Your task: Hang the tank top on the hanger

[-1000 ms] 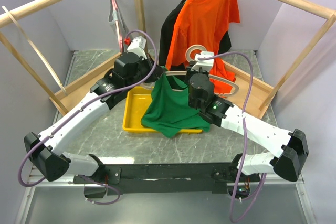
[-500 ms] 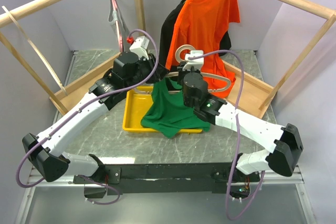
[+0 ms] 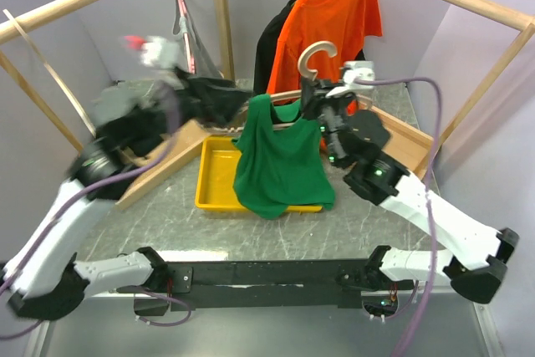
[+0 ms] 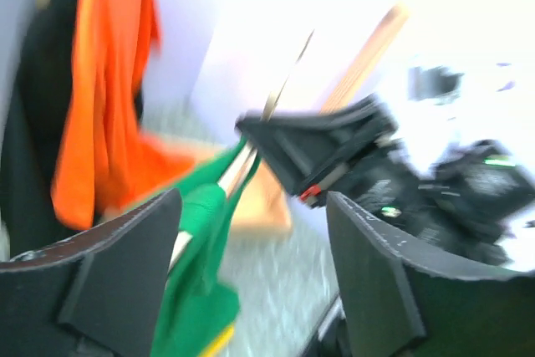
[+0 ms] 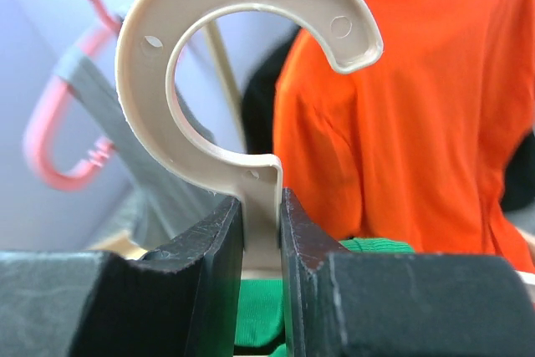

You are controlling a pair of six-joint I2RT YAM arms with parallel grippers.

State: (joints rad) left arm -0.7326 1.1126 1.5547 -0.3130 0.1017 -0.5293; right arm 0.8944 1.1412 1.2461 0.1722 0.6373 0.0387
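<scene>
Since half a second earlier, the right arm had lifted the hanger (image 3: 315,58) clear of the yellow tray (image 3: 215,180). The tank top (image 3: 280,165) now hung from it at full length. The left arm had swung up and away to the left.

Top view: the right tool (image 3: 318,98) was closed around the neck of the hanger, just below its pale hook. The green tank top draped from the hanger's shoulders. Its hem hung low in front of the tray, and whether it touched the tray could not be told. The left tool (image 3: 224,98) was a dark motion blur just left of the garment, near the hanger's left end. Behind them an orange T-shirt (image 3: 330,31) hung from the wooden frame above the desk (image 3: 167,215).

Left wrist view: the picture was blurred. The two dark fingers (image 4: 125,273) of the left tool (image 4: 251,206) stood wide apart with nothing between them. Beyond them lay the green tank top (image 4: 201,265), the right tool (image 4: 322,148) and the orange T-shirt (image 4: 109,123).

Right wrist view: both fingers (image 5: 201,248) of the right tool (image 5: 261,232) pinched the flat stem of the hanger (image 5: 242,6). Its beige plastic hook curled overhead, with small round dimples on its face. Green fabric of the tank top (image 5: 376,246) showed just behind the fingers. A pink hanger (image 5: 58,148) carrying a grey top (image 5: 142,165) hung at left, and the orange T-shirt (image 5: 401,123) at right.
</scene>
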